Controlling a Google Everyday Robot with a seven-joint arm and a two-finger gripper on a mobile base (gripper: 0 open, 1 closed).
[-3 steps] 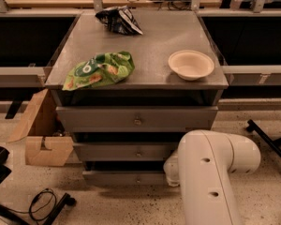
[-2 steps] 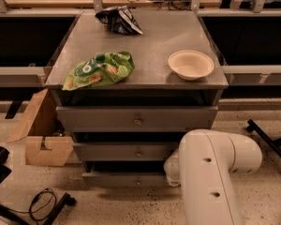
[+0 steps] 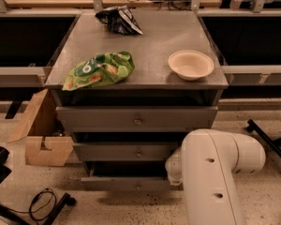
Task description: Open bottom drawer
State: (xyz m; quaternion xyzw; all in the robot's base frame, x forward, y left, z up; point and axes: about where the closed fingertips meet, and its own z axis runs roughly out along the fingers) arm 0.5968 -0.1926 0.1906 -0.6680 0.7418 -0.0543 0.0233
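Looks partly done, with bottom drawer (image 3: pixel 126 183) at 6 o'clock out a little below middle drawer (image 3: pixel 126 152) and more pull likely left, gripper hidden behind arm (image 3: pixel 215 182) at 5 o'clock, open or closed impossible to tell.

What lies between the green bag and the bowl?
Only bare cabinet top, in the camera view. The gripper is hidden behind the arm, by the bottom drawer.
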